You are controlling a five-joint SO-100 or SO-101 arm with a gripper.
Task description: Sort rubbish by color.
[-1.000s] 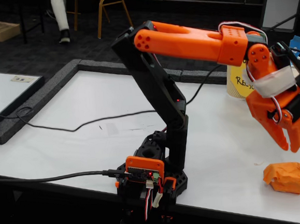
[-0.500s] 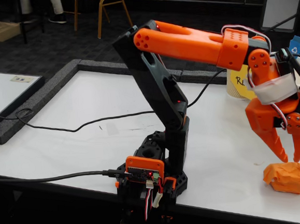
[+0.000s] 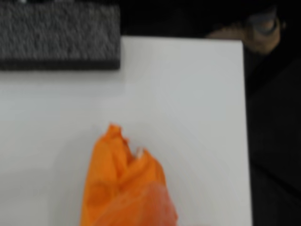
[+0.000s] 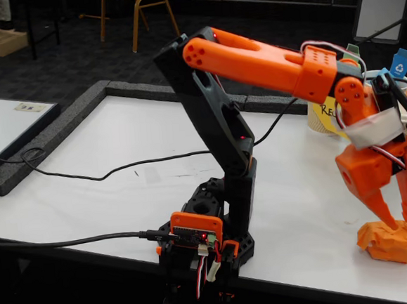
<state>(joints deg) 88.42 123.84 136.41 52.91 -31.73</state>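
White bench top edged by a grey foam border fills most of the fixed view; dark carpet and a yellow-legged chair sit along the upper edge. Orange and black arm reaches from its base at lower centre toward the lower right. Pincer points down, fingertips on the top of the crumpled orange paper lump that lies on the bench near the lower right corner. Jaws stand parted, one tip either side of the lump's crown; no grip made out yet. Yellow sign and coloured recycling tags show behind the wrist at right, mostly hidden. Green and blue lumps not in frame.

Wrist view, blurred: orange lump at lower centre on white bench, grey foam border at upper left, bench edge at right with dark floor beyond. Fingers are not clearly distinguishable here.

Judgement: step in hand is the grasp of the orange lump. Next move calls for closing the jaws on it, perhaps sinking slightly first, then lifting. Risk: crumpled paper may slip or squash.
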